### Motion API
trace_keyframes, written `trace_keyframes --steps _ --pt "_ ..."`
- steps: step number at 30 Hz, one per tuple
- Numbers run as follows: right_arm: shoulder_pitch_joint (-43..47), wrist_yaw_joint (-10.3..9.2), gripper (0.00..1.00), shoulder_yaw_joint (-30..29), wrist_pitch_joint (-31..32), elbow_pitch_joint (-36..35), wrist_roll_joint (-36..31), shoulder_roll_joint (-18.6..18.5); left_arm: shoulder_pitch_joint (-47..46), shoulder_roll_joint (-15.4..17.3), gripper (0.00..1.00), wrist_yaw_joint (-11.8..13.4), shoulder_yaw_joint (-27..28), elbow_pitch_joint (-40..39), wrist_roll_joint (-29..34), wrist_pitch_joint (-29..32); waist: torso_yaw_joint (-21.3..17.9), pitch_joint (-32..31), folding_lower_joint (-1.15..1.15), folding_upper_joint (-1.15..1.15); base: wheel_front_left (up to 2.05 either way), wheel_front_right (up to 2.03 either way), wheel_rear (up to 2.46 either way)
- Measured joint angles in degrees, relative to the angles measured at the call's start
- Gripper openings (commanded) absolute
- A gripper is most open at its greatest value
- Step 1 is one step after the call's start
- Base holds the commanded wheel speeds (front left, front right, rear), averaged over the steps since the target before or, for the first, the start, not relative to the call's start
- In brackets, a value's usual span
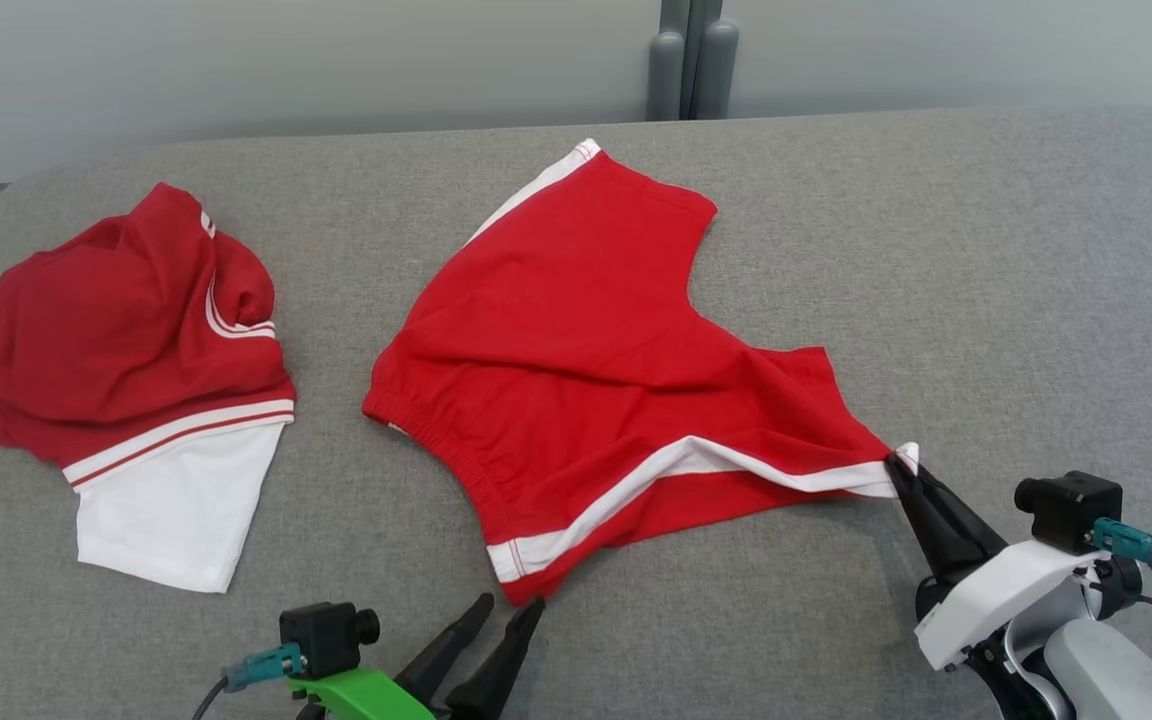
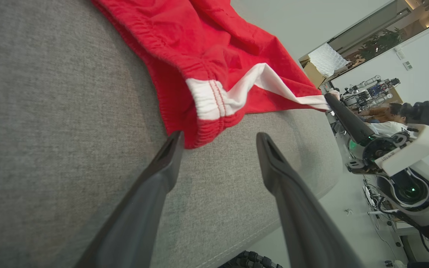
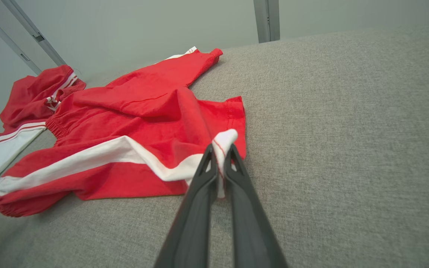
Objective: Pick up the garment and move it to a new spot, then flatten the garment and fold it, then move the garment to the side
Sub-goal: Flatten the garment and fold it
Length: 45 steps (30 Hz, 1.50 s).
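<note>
Two dark fingers of the left gripper stand apart at the near edge of a grey fabric-covered surface, their tips just beside the waistband corner of the red shorts. To the right, the right gripper is clamped on the white-striped hem corner of one leg. Spread and lightly wrinkled, the shorts lie at the middle of the surface. A second red-and-white garment sits crumpled well apart at the left.

I log dark tapered fingers, a green left mount, a white right mount, black cameras, teal plugs.
</note>
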Motion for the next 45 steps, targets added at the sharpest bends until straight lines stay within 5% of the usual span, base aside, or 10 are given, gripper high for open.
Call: trace_keyframes --steps 16,18,20,21,30,45 --pt "0.3 0.0 0.0 0.9 0.0 -0.13 -0.32 0.38 -4.92 -3.32 1.0 0.0 -1.38 0.83 -0.92 -0.6 -0.65 0.57 0.0 0.0 0.0 0.0 0.0" --pt "0.3 0.0 0.0 0.81 0.0 -0.13 -0.32 0.42 -5.08 -3.33 0.43 0.0 -1.51 0.81 -0.92 -0.62 -0.66 0.65 0.0 0.0 0.0 0.0 0.0" --pt "0.3 0.0 0.0 0.76 0.0 -0.13 -0.32 0.43 -5.25 -3.32 0.09 0.0 -1.59 0.8 -0.92 -0.63 -0.66 0.7 0.0 0.0 0.0 0.0 0.0" --pt "0.3 0.0 0.0 0.56 0.0 -0.15 -0.32 0.46 -5.68 -3.3 0.0 0.0 -1.78 0.67 -0.92 -1.04 -0.63 0.79 0.0 0.0 0.0 0.0 0.0" --pt "-0.8 0.0 0.0 -3.44 0.0 -3.14 0.31 1.45 -5.9 -2.18 0.0 0.0 0.49 -0.42 -2.56 -1.64 -0.32 1.08 0.0 0.0 0.0 0.0 0.0" --pt "-5.52 0.0 0.0 -12.52 -0.11 -24.99 4.31 -0.42 -7.48 -2.91 0.0 0.01 20.65 -24.7 -4.09 -2.14 -1.26 -0.18 0.0 0.0 0.0 0.0 0.0"
